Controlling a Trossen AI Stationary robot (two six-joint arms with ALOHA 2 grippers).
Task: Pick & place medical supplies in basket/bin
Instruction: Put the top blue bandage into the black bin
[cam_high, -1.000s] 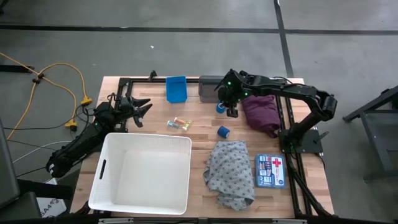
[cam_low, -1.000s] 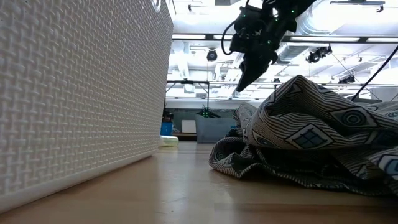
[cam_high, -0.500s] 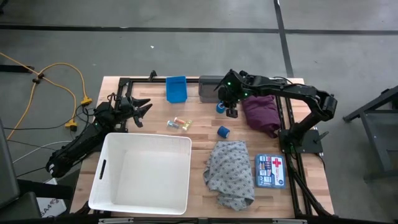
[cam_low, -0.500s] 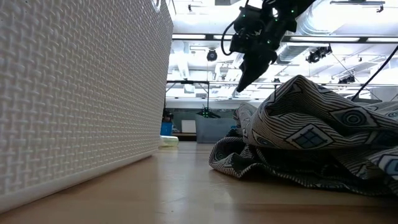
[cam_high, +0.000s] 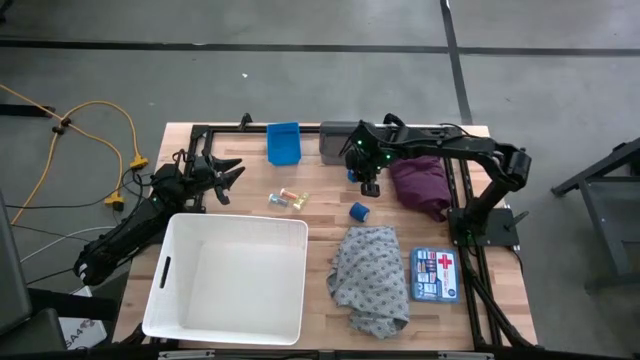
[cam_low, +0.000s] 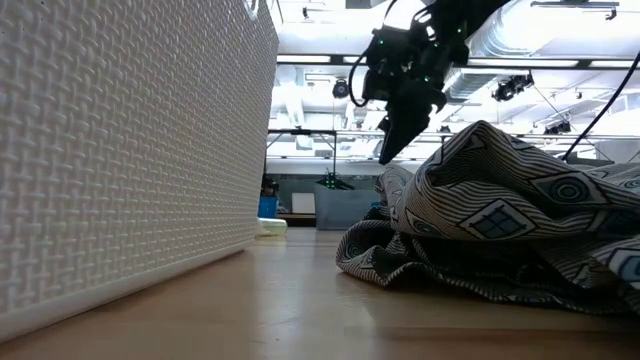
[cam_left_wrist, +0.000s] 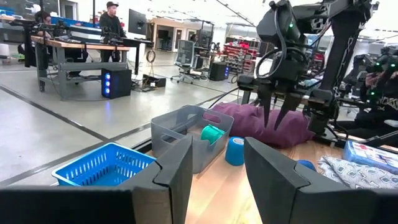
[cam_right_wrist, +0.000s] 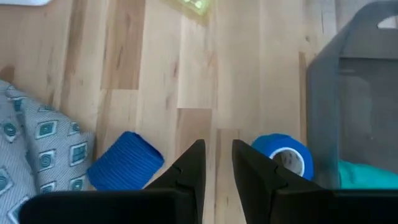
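- White plastic forms the basket (cam_high: 232, 275), a large tub with a slot handle that sits on the wooden table (cam_high: 320, 215) in front of the left arm; nothing shows inside it.
- Right gripper (cam_high: 370, 187) hangs above the table at the far side, between the small grey bin (cam_high: 338, 140) and the maroon cloth (cam_high: 422, 182); its fingers stand a narrow gap apart and hold nothing.
- An upright blue tape roll (cam_right_wrist: 285, 157) stands just beside the grey bin, close under that gripper, and it is not touched.
- A second blue tape roll (cam_high: 359, 211) lies on its side nearer the middle of the table, just beyond the grey patterned cloth (cam_high: 372, 278).
- A green tape roll (cam_left_wrist: 212, 134) rests inside the grey bin.
- Yellow and red vials (cam_high: 288, 199) lie together on the bare wood between the basket and the small blue bin (cam_high: 283, 143).
- Left gripper (cam_high: 222, 176) waits at the table's left edge, just beyond the basket's far corner, its fingers partly spread and empty.
- A first-aid box (cam_high: 435, 275) with a red cross lies beside the patterned cloth.
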